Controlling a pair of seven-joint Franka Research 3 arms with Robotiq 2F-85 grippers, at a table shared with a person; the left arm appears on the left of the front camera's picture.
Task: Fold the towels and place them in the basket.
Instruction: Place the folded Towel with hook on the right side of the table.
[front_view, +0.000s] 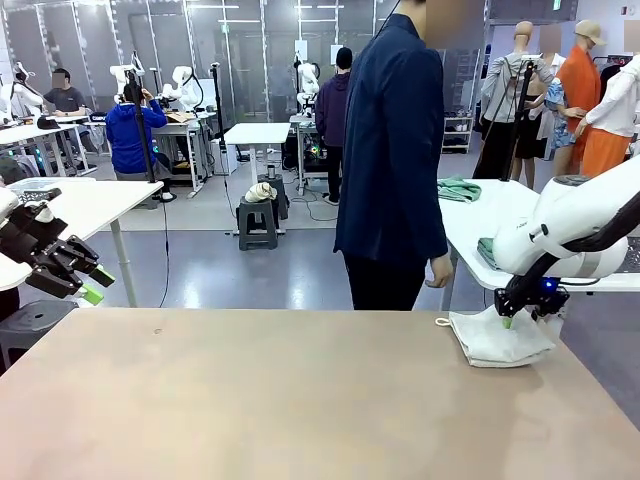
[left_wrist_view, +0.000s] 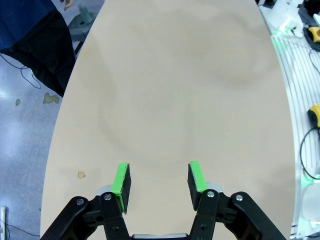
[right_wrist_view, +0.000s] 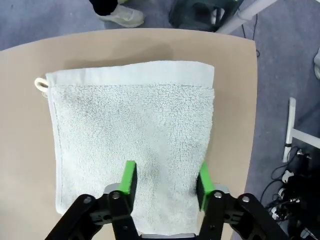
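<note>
My right gripper (right_wrist_view: 166, 170): jaws spread wide, pads set down on the white towel (right_wrist_view: 130, 125), holding nothing. The towel lies at the table's (front_view: 300, 400) far right corner. My left gripper (left_wrist_view: 159, 172): jaws apart, hovering at the left edge.

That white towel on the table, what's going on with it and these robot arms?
The right end effector is down over the cream-white towel near the far right corner of the table, jaws apart, not gripping it. The towel lies flat and looks folded. The left end effector hangs open above bare tabletop. A person in a dark jacket stands at the far side.
</note>
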